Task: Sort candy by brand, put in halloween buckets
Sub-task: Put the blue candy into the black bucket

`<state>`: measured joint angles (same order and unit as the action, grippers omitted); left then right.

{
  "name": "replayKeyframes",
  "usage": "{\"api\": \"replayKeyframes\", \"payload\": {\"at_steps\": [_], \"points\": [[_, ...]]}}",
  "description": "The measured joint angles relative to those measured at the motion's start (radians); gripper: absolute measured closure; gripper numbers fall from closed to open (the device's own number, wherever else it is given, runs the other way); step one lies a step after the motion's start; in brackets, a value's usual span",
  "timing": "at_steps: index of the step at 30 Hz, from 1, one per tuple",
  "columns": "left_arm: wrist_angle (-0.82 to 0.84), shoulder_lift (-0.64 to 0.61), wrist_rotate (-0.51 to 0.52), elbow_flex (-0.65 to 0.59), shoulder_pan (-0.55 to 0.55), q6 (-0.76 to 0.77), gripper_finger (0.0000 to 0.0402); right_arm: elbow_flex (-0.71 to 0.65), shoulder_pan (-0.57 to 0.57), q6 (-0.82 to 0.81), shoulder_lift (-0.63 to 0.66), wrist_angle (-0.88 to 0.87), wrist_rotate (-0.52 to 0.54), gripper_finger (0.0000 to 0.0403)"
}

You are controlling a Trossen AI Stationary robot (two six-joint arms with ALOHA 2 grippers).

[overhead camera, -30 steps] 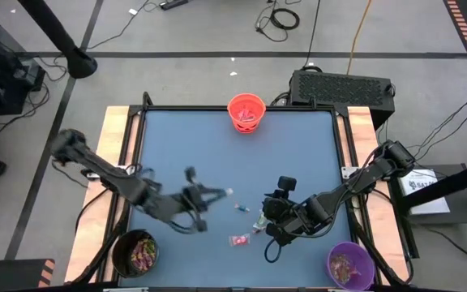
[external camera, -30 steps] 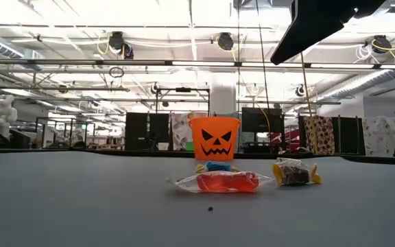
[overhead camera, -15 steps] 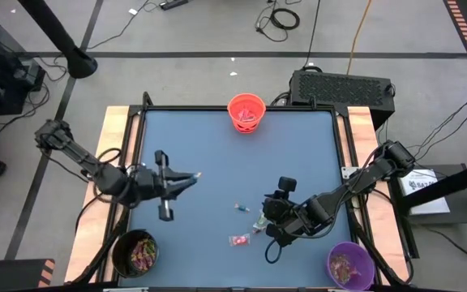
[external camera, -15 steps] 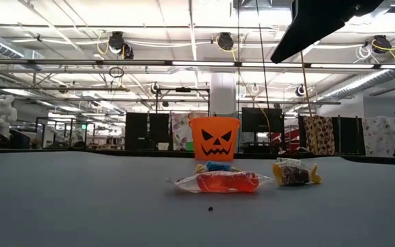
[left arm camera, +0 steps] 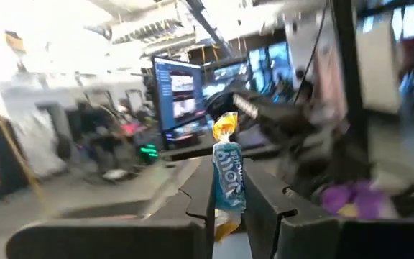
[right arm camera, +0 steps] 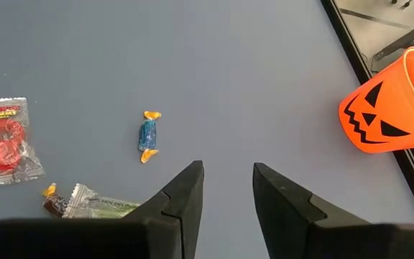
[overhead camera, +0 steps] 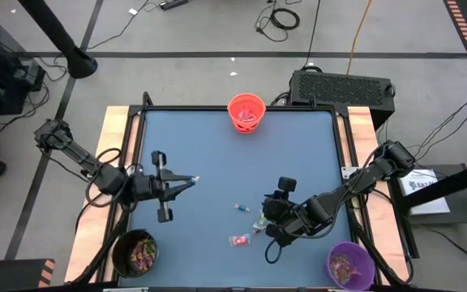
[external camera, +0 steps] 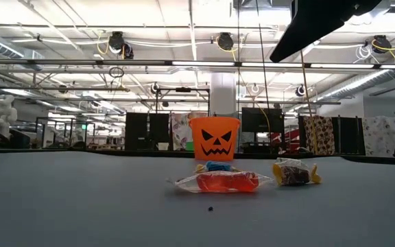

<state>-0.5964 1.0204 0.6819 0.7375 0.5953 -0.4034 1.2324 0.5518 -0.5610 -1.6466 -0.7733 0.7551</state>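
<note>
Mid-sort, carrying step. Left gripper [overhead camera: 191,179] at left centre of the high view, above the blue desk [overhead camera: 217,146], fingers [left arm camera: 196,201] pinched on a small blue-wrapped candy with yellow twisted ends [left arm camera: 226,173]. Right gripper [right arm camera: 228,188] low over the desk at lower right of centre, fingers narrowly apart, holding nothing. Loose on the desk near it: a blue twist-wrapped sweet [right arm camera: 147,135], a clear packet of red gummy rings [right arm camera: 3,140], a green-wrapped piece [right arm camera: 99,206]. Bright orange jack-o'-lantern plastic pail [overhead camera: 246,112] at top centre, black round pail [overhead camera: 134,252] at lower left, purple round pail [overhead camera: 350,264] at lower right, all partly filled. Next, probably: carry over the matching pail, then release; which pail matches, cannot tell.
</note>
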Motion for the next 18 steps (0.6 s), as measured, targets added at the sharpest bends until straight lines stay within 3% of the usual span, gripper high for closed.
{"api": "replayKeyframes", "payload": {"at_steps": [7,10,18], "points": [[0.108,-0.001,0.066,0.006,0.0,-0.537,0.0353,0.0,0.0,0.004,0.0,0.0,0.004,0.0289],[0.173,-0.002,0.082,0.006,-0.001,-0.699,0.0353,0.0,0.0,0.004,0.0,-0.001,0.004,0.0289],[0.243,-0.001,0.082,0.006,0.006,-0.757,0.0348,0.0,0.0,0.003,0.0,-0.001,0.003,0.0289]]}}
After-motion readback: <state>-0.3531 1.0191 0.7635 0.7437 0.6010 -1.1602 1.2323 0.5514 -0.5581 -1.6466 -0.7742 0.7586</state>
